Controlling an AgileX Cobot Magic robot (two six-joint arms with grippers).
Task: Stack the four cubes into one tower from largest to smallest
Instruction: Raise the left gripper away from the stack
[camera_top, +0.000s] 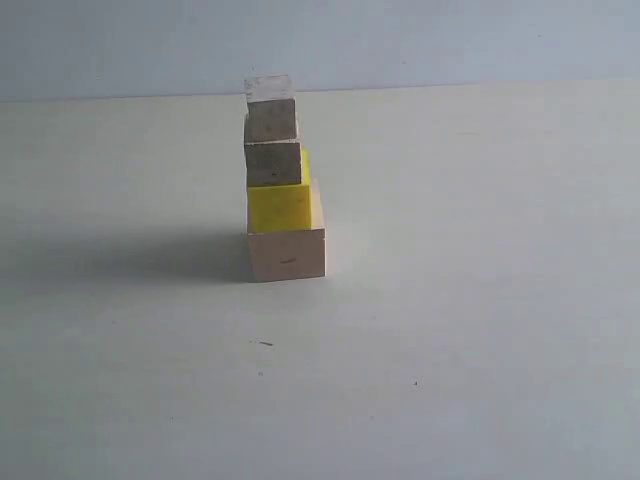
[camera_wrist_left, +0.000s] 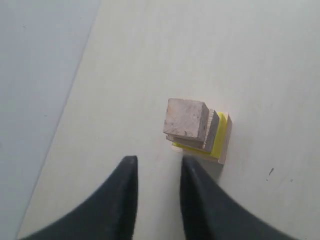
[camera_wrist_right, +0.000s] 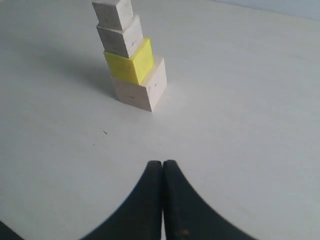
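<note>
Jaws of the left gripper stand narrowly apart, empty, clear of the tower; the right gripper is closed, empty. The tower stands complete on the table: best to back off straight, without brushing it.

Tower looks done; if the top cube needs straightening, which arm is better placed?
Probably left: the left tool hangs above the tower, jaws apart, well clear of the top cube. The right tool is shut and stands back, well above the table.
</note>
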